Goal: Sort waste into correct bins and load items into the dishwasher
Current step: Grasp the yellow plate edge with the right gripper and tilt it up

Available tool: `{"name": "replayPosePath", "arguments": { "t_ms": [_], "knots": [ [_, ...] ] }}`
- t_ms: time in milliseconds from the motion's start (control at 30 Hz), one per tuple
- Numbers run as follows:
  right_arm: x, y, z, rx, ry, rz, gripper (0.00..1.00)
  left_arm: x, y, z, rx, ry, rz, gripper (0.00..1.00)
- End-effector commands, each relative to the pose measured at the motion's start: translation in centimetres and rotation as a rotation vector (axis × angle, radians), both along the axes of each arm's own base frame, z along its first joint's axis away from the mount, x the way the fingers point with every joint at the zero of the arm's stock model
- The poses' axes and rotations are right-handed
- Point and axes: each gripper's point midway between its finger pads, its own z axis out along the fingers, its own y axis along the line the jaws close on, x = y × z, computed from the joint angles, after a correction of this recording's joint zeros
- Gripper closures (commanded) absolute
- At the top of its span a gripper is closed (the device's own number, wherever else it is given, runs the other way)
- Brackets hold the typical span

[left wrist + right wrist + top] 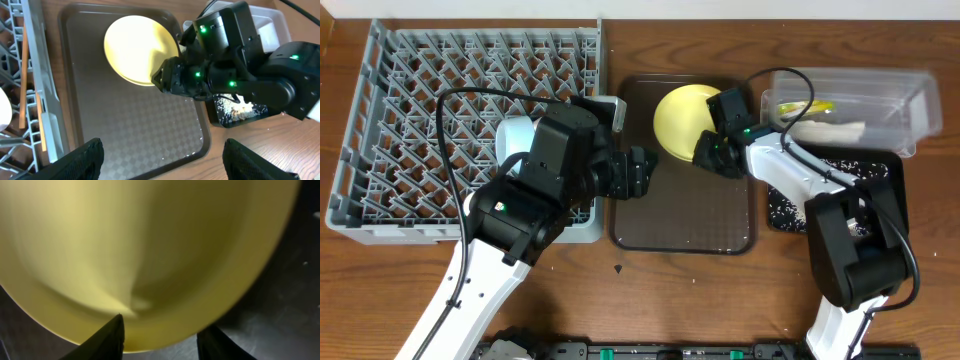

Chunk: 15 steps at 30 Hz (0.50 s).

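The round yellow plate (680, 115) sits tilted at the far end of the dark brown serving tray (685, 215). My right gripper (705, 150) is part open around its near right rim, one finger over the plate (150, 240) and one under it. My left gripper (640, 172) is open and empty over the tray's left edge, and its fingers (160, 145) are well back from the tray's near corner. The grey dish rack (380, 130) holds the light blue bowl (515, 135) and two chopsticks (22, 75). The clear tub (910, 95) holds the wrapper (800, 108) and white paper (835, 130).
The shallow black tray (895, 165) with pale rice crumbs (782, 208) lies under my right arm, right of the serving tray. The crumbs also show in the left wrist view (235, 110). Bare wood table runs along the front edge.
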Motion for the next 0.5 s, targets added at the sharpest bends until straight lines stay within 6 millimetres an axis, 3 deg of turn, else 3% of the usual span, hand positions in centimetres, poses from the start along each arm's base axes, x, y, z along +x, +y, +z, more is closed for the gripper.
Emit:
{"name": "replayPosePath", "arguments": {
  "t_ms": [0,133,267,467],
  "knots": [
    [1.0,-1.0,3.2,-0.032,-0.097,-0.008,0.51,-0.1,-0.1,0.2,0.001,-0.008,-0.018,0.23],
    [1.3,-1.9,3.7,-0.031,-0.102,-0.053,0.49,-0.1,-0.1,0.2,0.002,-0.008,-0.018,0.23],
    [1.1,-3.8,2.6,-0.06,-0.06,-0.195,0.47,-0.1,-0.1,0.2,0.002,-0.008,-0.018,0.23],
    [0.8,-4.3,-0.1,-0.085,-0.004,-0.265,0.54,-0.3,0.0,0.1,0.006,0.0,-0.018,0.23]
  ]
}}
